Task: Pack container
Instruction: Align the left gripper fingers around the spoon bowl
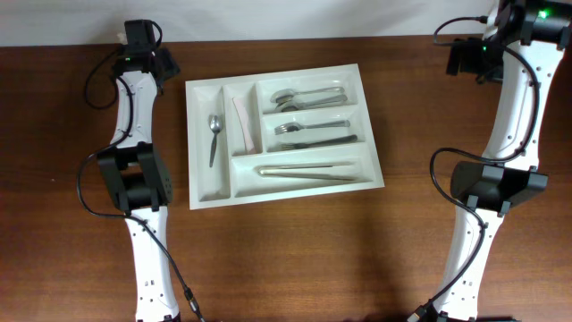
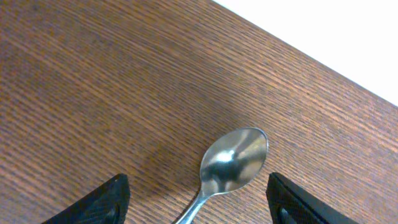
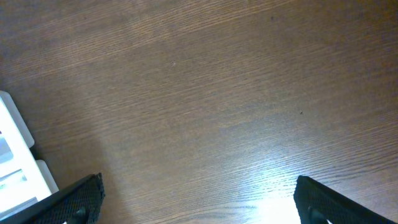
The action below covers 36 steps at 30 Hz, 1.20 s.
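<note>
At the far left of the tabletop (image 1: 295, 259), near its back edge, the left gripper (image 2: 198, 186) is held partly open, its fingers (image 2: 106, 200) apart. A loose spoon (image 2: 235, 163) is seen lying flat on the wood between them, touched by neither finger, with its bowl turned toward the back edge.

Right of that arm, the container (image 1: 207, 183) is set flat at the middle of the tabletop, slightly skewed. Its leftmost narrow compartment is occupied by a small spoon (image 1: 214, 134), and the narrow one beside it by a pale pink piece (image 1: 241, 121) whose kind cannot be told. Of the three crosswise compartments, the far one is filled with spoons (image 1: 308, 97), the middle one with forks (image 1: 308, 134), and the near one with long slim pieces (image 1: 308, 171) too small to identify.

At the far right, near the back edge, the right gripper (image 3: 199, 186) is held released over bare wood, well apart from the container, a white corner of which is caught at the left edge of the right wrist view.
</note>
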Motion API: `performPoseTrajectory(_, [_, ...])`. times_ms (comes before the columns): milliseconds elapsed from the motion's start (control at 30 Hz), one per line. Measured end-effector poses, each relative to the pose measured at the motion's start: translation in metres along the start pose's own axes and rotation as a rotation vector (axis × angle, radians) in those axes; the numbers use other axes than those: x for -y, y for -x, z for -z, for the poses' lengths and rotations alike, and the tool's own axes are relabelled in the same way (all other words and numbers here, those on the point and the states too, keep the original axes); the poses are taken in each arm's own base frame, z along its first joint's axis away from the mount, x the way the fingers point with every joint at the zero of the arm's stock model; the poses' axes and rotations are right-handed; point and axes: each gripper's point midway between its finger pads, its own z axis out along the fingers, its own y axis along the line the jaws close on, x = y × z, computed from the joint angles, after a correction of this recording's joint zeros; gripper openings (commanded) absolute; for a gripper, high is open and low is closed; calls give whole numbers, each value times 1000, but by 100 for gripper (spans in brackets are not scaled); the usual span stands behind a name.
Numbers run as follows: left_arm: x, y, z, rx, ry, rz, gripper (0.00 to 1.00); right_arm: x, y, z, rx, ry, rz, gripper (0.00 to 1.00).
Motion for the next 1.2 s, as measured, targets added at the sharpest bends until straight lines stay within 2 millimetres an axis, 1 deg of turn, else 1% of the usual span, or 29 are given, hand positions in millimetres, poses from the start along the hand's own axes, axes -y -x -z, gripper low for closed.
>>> performPoseTrajectory(233, [-1, -7, 0, -29, -2, -41, 72, 0, 0, 0, 0, 0, 0, 99])
performPoseTrajectory(733, [-2, -11, -3, -39, 1, -85, 72, 0, 0, 0, 0, 0, 1, 99])
performPoseTrajectory(800, [-2, -12, -3, -40, 3, -86, 68, 0, 0, 0, 0, 0, 0, 99])
performPoseTrajectory(933, [-4, -11, -4, -34, 15, -91, 56, 0, 0, 0, 0, 0, 1, 99])
performPoseTrajectory(1067, [-5, -8, -7, -17, 17, -94, 48, 0, 0, 0, 0, 0, 0, 99])
performPoseTrajectory(1133, [-5, -8, -8, -12, 18, -94, 46, 0, 0, 0, 0, 0, 0, 99])
performPoseTrajectory(1200, [-6, -6, -9, -7, 18, -91, 41, 0, 0, 0, 0, 0, 0, 99])
